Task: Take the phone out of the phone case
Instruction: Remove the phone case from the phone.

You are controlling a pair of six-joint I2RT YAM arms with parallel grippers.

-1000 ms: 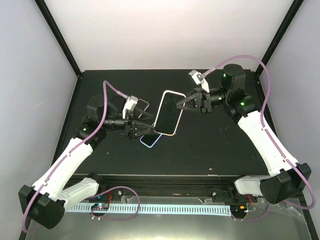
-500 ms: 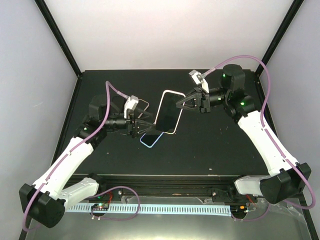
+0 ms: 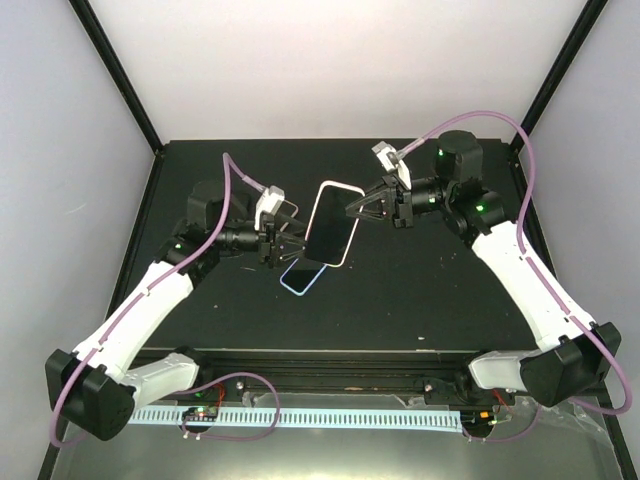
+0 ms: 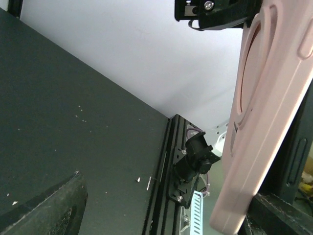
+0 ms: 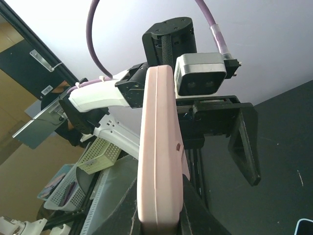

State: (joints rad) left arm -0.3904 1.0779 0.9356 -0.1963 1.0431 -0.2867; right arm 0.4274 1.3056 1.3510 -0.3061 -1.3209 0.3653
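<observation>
Showing a black table that fills the middle of the overhead view, with the left arm reaching in from the lower left corner and the right arm from the lower right, both bent toward the centre of the frame. Between them, slightly above centre, the phone is held clear of the table with its dark screen facing the camera, seated inside the pink phone case, whose rim frames the screen. The right gripper meets the case at its upper right long edge, jaws pressed together on that edge; in the right wrist view the case rises edge-on from between the fingers at the bottom of the frame. The left gripper sits at the lower left corner of the case with its jaws spread wide; in the left wrist view its fingers appear at the bottom left and bottom right, the pink back of the case just beside the right-hand one, contact not discernible. Below the held phone a blue-rimmed device lies flat on the table, and a dark device lies to the upper left of it, partly hidden by the left wrist
</observation>
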